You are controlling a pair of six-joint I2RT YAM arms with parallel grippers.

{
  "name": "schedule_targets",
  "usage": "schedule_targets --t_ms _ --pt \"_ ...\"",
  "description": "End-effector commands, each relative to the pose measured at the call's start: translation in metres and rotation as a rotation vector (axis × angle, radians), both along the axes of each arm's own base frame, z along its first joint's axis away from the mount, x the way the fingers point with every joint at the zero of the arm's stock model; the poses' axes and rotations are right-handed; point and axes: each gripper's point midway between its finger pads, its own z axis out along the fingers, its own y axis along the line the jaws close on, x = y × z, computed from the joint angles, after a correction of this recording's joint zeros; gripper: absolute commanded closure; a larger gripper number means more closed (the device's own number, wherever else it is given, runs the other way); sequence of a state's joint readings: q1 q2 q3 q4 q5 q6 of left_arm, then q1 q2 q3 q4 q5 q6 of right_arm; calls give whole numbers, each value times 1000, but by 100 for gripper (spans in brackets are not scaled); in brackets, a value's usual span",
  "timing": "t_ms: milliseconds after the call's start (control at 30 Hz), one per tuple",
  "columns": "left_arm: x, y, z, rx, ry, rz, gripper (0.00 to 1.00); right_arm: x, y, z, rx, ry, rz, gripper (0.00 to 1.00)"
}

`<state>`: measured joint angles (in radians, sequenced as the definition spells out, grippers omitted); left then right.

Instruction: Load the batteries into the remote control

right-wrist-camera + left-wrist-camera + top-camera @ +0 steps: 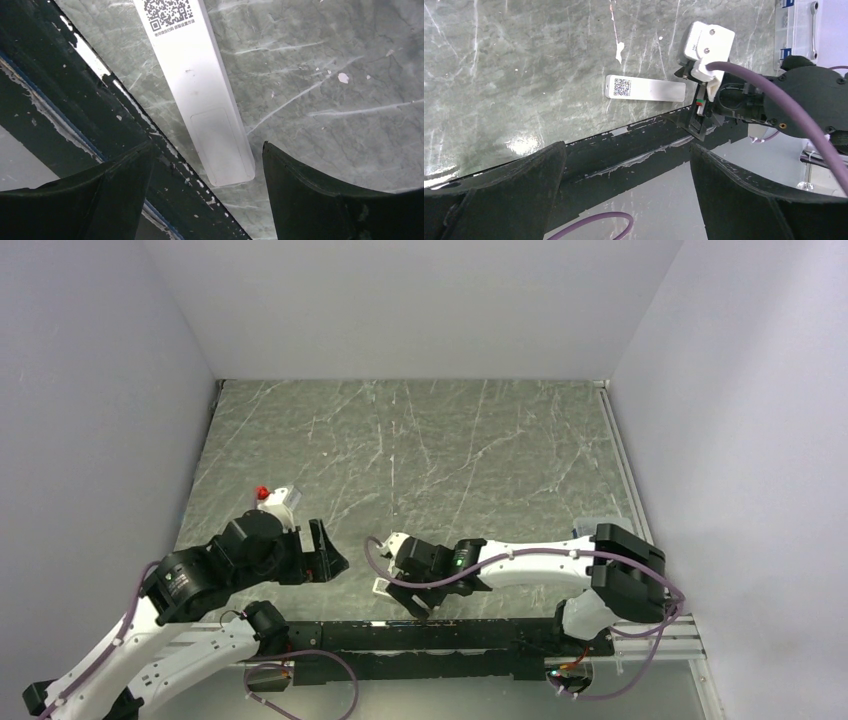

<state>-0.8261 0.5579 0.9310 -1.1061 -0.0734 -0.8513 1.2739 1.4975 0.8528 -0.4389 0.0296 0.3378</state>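
The right tool [207, 152] is spread wide and empty, its fingers either side of one end of the remote control [200, 75]. The remote lies QR-side up on the desk [325, 75]. The left tool [626, 165], released and empty, hangs well above the desk nearby. Only its wrist view shows the remote's whole length.
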Motion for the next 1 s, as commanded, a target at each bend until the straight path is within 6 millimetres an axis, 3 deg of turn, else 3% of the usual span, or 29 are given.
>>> schedule_targets --t_ms 0,767,867,967 --pt "-1 6 12 -8 -19 16 1 8 14 5 14 -29 26 19" --pt "-4 8 7 -20 -13 23 1 12 4 -16 -88 -23 -21 52" --pt "-5 8 6 -20 -10 23 1 11 5 -17 -86 -17 -19 59" --pt "-5 6 5 -28 -9 22 1 10 7 -14 -74 -17 -20 73"
